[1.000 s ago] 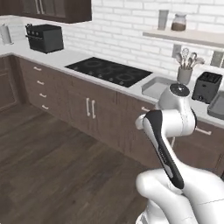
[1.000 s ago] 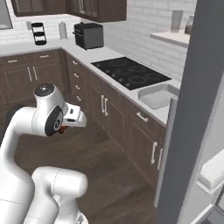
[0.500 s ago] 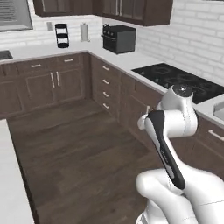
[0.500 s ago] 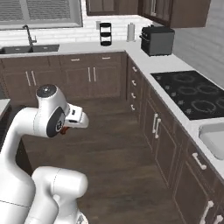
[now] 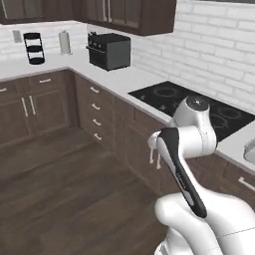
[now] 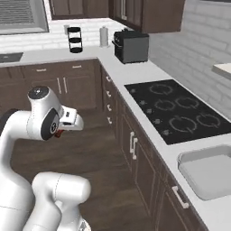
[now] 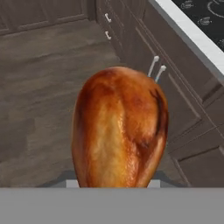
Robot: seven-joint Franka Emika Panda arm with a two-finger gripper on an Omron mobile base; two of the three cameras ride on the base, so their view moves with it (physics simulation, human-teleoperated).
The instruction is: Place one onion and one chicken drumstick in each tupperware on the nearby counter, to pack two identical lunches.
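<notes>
A browned chicken drumstick (image 7: 120, 131) stands large in the middle of the hand view, rising from where my fingertips are, so it hides them. My gripper (image 6: 63, 131) is shut on it, held close to the arm over the wooden floor, left of the dark cabinets. A sliver of the drumstick (image 6: 57, 133) peeks out under the hand. One grey tupperware (image 6: 187, 173) lies on the pale counter (image 6: 149, 72) at the lower right, past the cooktop; its edge (image 5: 249, 149) also shows in the left base view. The onion is out of view.
A black cooktop (image 6: 176, 113) is set in the counter between the tupperware and a black toaster oven (image 6: 133, 45). A black rack (image 6: 74, 39) and a paper roll (image 6: 104, 36) stand in the corner. Open wooden floor (image 5: 60, 189) lies to the left.
The whole picture has swung: the base has moved, so the cooktop and tray now sit nearer and the corner with the toaster oven is in front. The arm's pose and grip are unchanged.
</notes>
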